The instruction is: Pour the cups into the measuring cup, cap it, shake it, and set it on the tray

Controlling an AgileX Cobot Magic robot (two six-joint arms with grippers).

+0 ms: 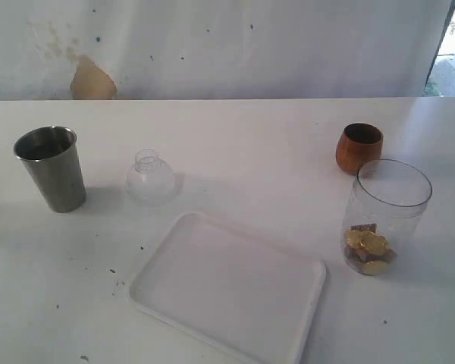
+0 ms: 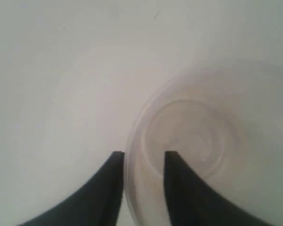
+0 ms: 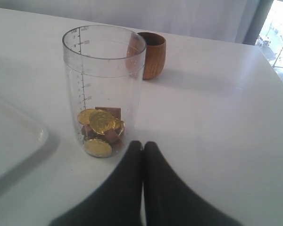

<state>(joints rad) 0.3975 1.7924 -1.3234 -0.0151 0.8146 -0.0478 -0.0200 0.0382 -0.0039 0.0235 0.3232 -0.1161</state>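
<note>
On the white table (image 1: pixel 235 129), in the exterior view, the tray (image 1: pixel 227 292) lies at 6 o'clock. The measuring jar (image 1: pixel 385 212), holding gold coins (image 3: pixel 101 121) and brown pieces (image 3: pixel 109 111), stands at 2 o'clock from the tray, with the wooden cup (image 1: pixel 359 148) just beyond it at 11. The steel tumbler (image 1: pixel 51 168) is at 10 o'clock from the tray and the dome lid (image 1: pixel 150 178) at 11. The right gripper (image 3: pixel 142 145) is closed on nothing, near the jar. The left gripper (image 2: pixel 144 157) stands parted astride the rim of the frosted cup (image 2: pixel 193 136).
</note>
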